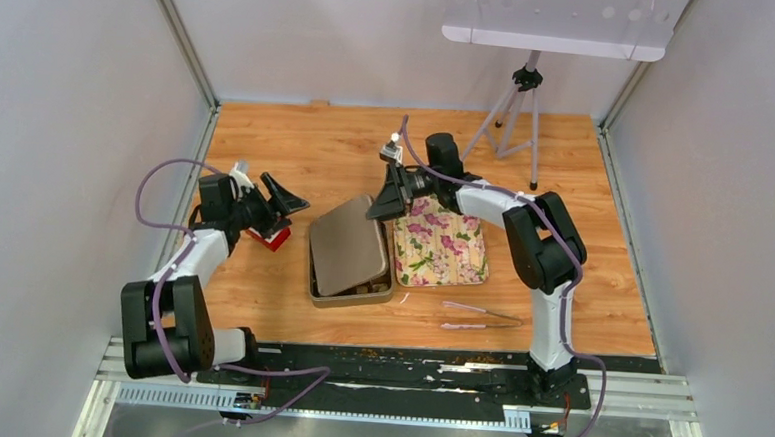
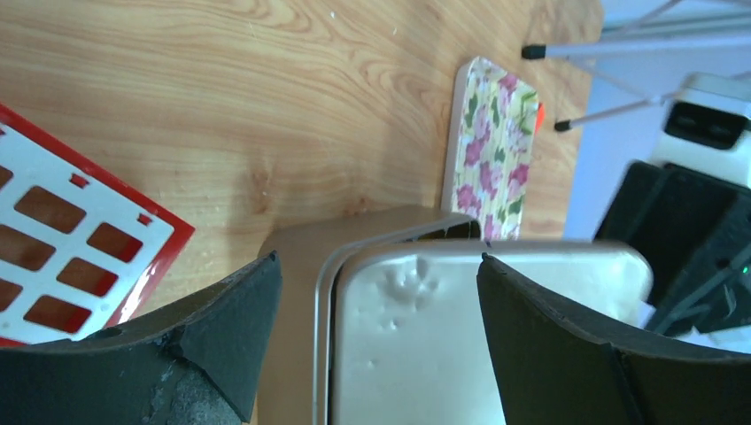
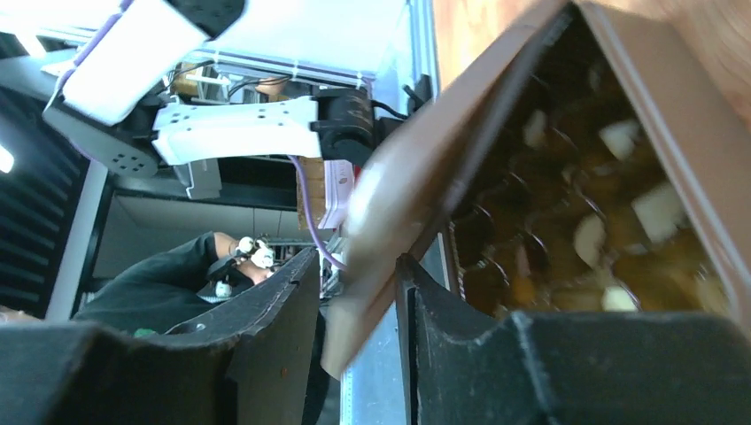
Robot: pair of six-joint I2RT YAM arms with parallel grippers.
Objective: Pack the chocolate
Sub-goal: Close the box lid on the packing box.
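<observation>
- The tin sat in the middle of the wooden surface, and the chocolate was already inside it. The right wrist view showed dark, tan and cream pieces crowded on its floor.
- The lid lay slanted across the tin rather than seated. Its upper right corner was raised, and a strip of the tin was uncovered along the lower edge in the overhead view. To my eye, this was the closing step, with the lid being laid down.
- The right tool was at that raised corner, one finger on each side of the lid's rim. The fingers stood a little apart, with a sliver of gap on one side, so they bracketed the rim rather than pinching it.
- The left tool hung spread wide and empty at the lid's left, holding nothing. Its fingers framed the lid's near corner, probably ready to steady or press it.
- A red tray with a white grid insert lay under the left arm, just left of the tin.
- A floral tray sat just right of the tin, and tweezers lay below it, both out of the lid's way.
</observation>
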